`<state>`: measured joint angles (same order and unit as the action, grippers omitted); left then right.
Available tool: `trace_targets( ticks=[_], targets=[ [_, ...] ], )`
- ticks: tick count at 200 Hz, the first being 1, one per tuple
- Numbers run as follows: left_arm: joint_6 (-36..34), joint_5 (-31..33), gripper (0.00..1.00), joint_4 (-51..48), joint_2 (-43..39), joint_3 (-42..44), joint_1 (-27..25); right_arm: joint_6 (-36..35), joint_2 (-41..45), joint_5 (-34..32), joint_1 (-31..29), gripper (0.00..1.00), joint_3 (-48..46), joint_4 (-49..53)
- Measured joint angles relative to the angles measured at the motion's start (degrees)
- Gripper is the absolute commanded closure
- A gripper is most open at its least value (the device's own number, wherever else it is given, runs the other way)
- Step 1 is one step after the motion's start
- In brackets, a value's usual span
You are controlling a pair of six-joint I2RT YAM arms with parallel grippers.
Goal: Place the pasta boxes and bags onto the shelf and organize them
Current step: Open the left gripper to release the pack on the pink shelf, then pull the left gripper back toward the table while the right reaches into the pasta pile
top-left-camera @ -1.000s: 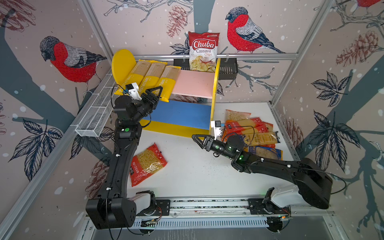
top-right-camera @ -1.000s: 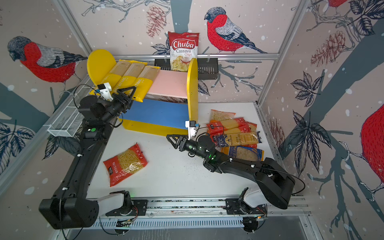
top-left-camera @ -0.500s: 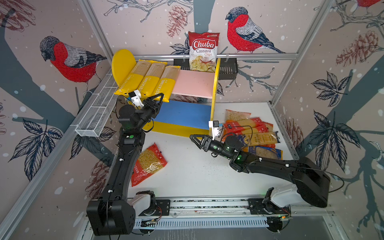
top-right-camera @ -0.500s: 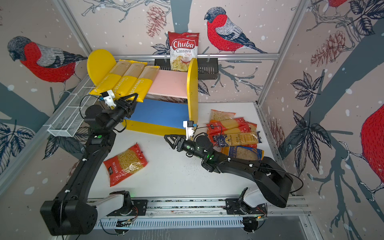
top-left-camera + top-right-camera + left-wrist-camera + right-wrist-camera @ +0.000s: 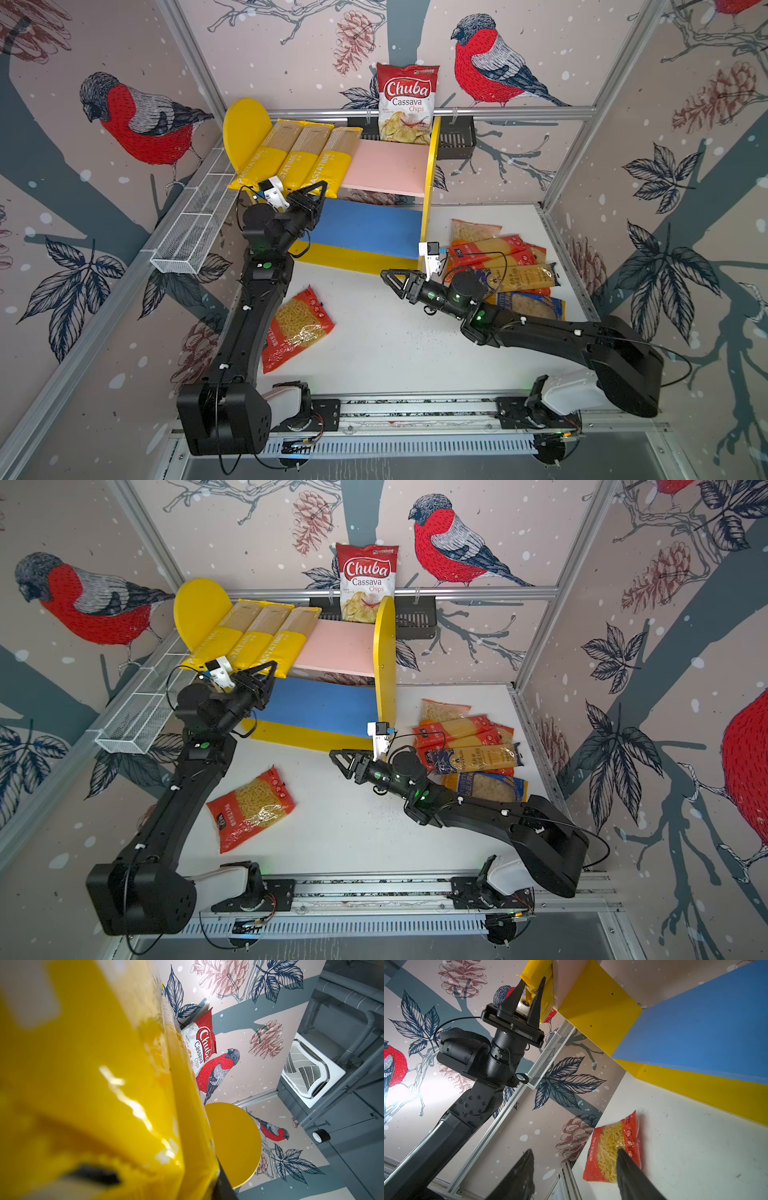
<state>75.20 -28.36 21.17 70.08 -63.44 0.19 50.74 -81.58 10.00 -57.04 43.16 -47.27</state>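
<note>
The shelf has a pink upper board (image 5: 390, 170) and a blue lower board (image 5: 365, 226) between yellow sides. Three long yellow PASTATIME packs (image 5: 291, 153) lie side by side on the left of the pink board, overhanging its front edge. My left gripper (image 5: 318, 191) (image 5: 268, 669) is shut on the overhanging end of the rightmost pack (image 5: 535, 978); yellow film (image 5: 93, 1084) fills the left wrist view. A red macaroni bag (image 5: 297, 328) (image 5: 608, 1147) lies on the table. My right gripper (image 5: 388, 276) (image 5: 574, 1151) hovers open and empty above the table's middle. Several more pasta packs (image 5: 507, 266) are piled at the right.
A Chuba Cassava Chips bag (image 5: 407, 104) stands in a black slotted basket (image 5: 457, 137) on the back wall. A white wire-mesh basket (image 5: 195, 232) hangs on the left wall beside my left arm. The arms' base rail (image 5: 415, 409) runs along the front edge.
My left gripper's jaws closed from wide open onto the near end of the rightmost yellow pack. My right gripper drifted slightly left and stayed open.
</note>
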Motion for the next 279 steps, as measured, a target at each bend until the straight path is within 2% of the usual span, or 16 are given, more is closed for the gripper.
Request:
trace_targets(
  ticks=[42,47,61,71,91,116,154,180,202,233,279],
  targets=[
    [0.3,3.1,0.89,-0.7,-1.6,1.0,-1.1,0.0,0.4,-0.2,0.0,0.37,-0.3,0.5],
    [0.3,3.3,0.85,-0.9,-1.8,1.1,-1.1,0.0,0.4,-0.3,0.0,0.37,-0.4,0.6],
    [0.3,3.6,0.64,-1.0,-2.1,1.2,-1.1,0.0,0.5,-0.3,0.0,0.37,-0.5,0.8],
    [-0.2,4.0,0.53,-0.9,-2.2,1.3,-1.2,0.0,0.7,-0.3,0.0,0.37,-0.7,0.9],
    [-0.5,4.6,0.40,-0.9,-2.8,1.3,-1.4,0.0,1.3,-0.5,0.0,0.37,-1.3,1.1],
    [-1.7,4.5,0.29,-0.9,-4.2,1.7,-1.5,0.0,1.8,-0.7,0.0,0.37,-2.1,1.3],
    [-4.8,4.2,0.26,-1.8,-8.6,5.0,-1.8,-0.3,2.9,-1.5,0.0,0.37,-3.5,1.7],
    [-8.7,4.7,0.25,-3.5,-13.7,10.5,-3.7,-1.4,4.1,-2.4,0.7,0.37,-4.1,2.5],
    [-13.5,7.8,0.25,-5.6,-19.1,16.1,-9.0,-2.7,5.6,-3.4,2.1,0.37,-4.6,3.7],
    [-21.2,16.3,0.25,-6.4,-27.5,26.7,-20.3,-4.2,8.5,-5.2,5.7,0.37,-6.2,8.5],
    [-27.1,27.6,0.25,-5.2,-29.4,38.3,-34.9,-4.6,15.6,-10.0,13.4,0.37,-7.7,20.2]
  ],
)
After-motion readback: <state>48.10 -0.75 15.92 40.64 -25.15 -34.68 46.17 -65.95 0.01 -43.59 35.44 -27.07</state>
